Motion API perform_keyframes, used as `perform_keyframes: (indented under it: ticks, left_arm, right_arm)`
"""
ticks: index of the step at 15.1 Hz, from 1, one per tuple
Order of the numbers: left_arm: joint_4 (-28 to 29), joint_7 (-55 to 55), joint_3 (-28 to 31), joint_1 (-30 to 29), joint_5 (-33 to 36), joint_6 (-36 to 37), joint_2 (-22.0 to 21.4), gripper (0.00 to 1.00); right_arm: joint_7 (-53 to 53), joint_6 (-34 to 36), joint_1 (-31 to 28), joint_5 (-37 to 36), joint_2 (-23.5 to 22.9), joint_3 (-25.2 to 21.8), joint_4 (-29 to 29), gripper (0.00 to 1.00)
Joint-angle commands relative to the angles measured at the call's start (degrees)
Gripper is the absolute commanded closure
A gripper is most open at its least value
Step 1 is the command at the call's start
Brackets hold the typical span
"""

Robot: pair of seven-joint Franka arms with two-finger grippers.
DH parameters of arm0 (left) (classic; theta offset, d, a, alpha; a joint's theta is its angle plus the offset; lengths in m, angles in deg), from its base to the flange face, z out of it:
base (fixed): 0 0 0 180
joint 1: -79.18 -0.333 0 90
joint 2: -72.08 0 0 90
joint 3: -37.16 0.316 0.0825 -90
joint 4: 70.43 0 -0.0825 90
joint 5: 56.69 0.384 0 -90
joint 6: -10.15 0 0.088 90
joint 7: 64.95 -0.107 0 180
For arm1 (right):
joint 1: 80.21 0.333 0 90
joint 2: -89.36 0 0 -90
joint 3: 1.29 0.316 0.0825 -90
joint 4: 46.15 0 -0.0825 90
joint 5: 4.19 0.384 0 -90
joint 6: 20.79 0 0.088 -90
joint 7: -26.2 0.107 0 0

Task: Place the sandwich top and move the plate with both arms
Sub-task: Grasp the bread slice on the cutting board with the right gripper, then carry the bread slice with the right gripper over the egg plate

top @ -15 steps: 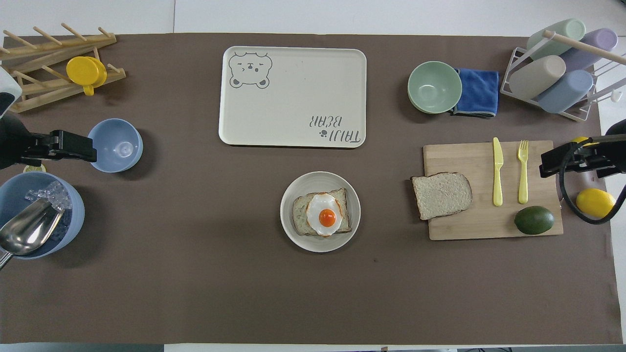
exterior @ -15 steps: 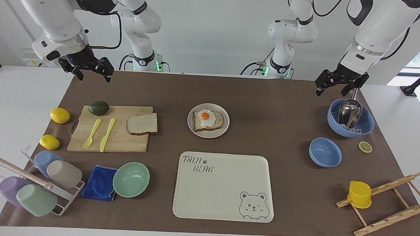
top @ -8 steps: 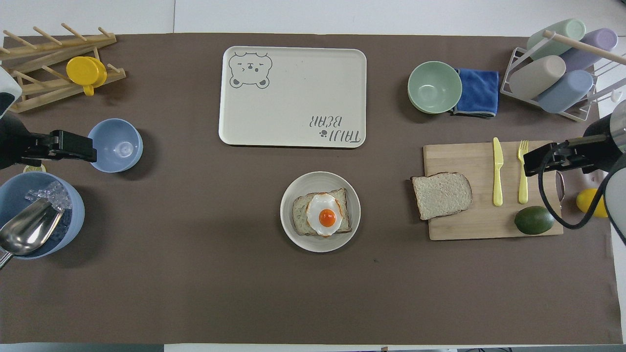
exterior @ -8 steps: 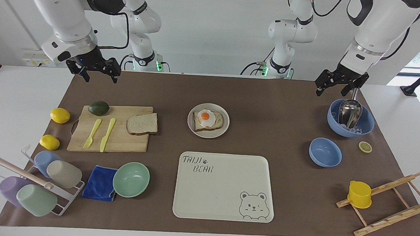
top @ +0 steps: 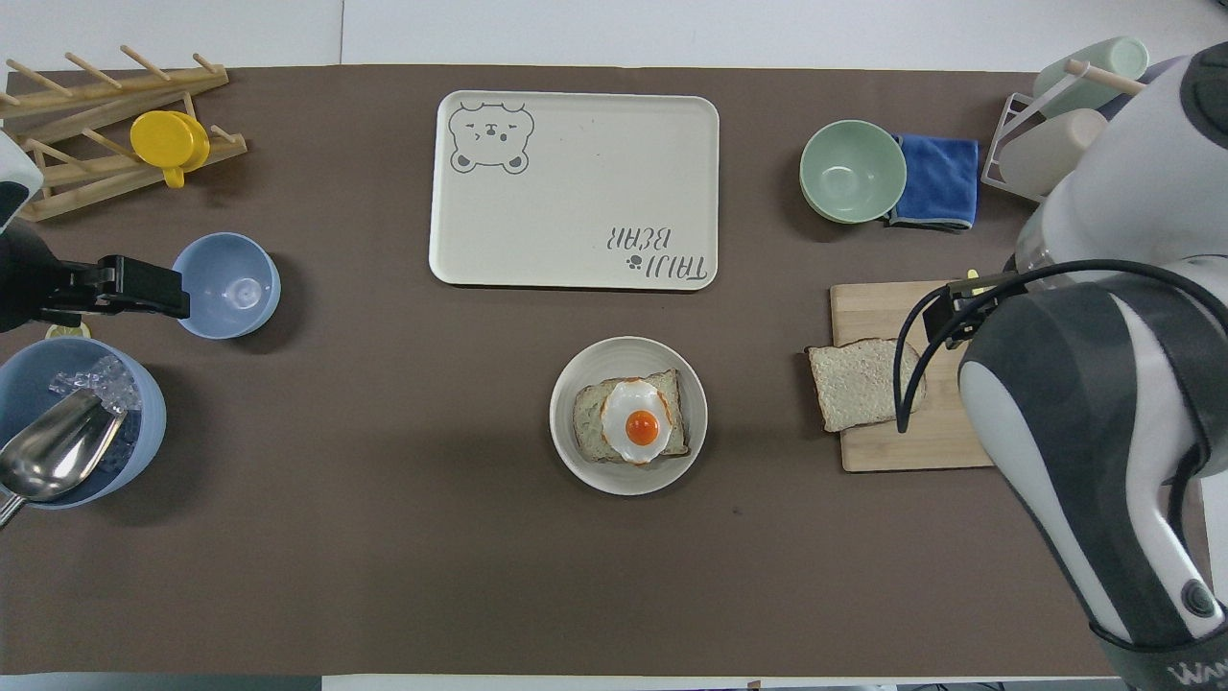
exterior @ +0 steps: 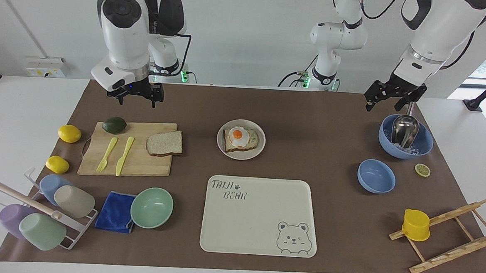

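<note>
On cutting board edge, sandwich top (overhanging), right gripper above

Table – brown mat – plate, tray, cutting board.

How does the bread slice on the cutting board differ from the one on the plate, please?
The slice on the cutting board is bare; the slice on the plate carries a fried egg. The first lies on wood toward the right arm's end, the second at mid-table. Both lie flat, untouched.
</note>
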Motion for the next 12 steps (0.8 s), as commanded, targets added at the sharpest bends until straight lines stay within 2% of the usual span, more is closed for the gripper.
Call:
perform_keyframes:
  ticks: [1,5,10,12]
  left_arm:
    - [0.0,0.7,0.0,0.02,1.17,0.48,-0.52,0.0]
    - [0.0,0.7,0.0,0.1,1.17,0.48,-0.52,0.0]
    - [0.0,0.79,0.0,0.19,1.17,0.56,-0.52,0.0]
    - [0.0,0.79,0.09,0.02,1.17,0.48,-0.52,0.0]
  right_arm:
    - [6.0,-0.95,3.02,-2.61,-2.26,0.21,0.44,0.0]
    - [14.34,-2.6,7.76,-4.1,-5.16,0.3,1.84,0.0]
    - [25.16,-12.09,8.74,-4.63,-5.08,1.87,11.76,0.0]
    - [28.76,-14.39,8.83,-4.63,-7.0,2.75,13.88,0.0]
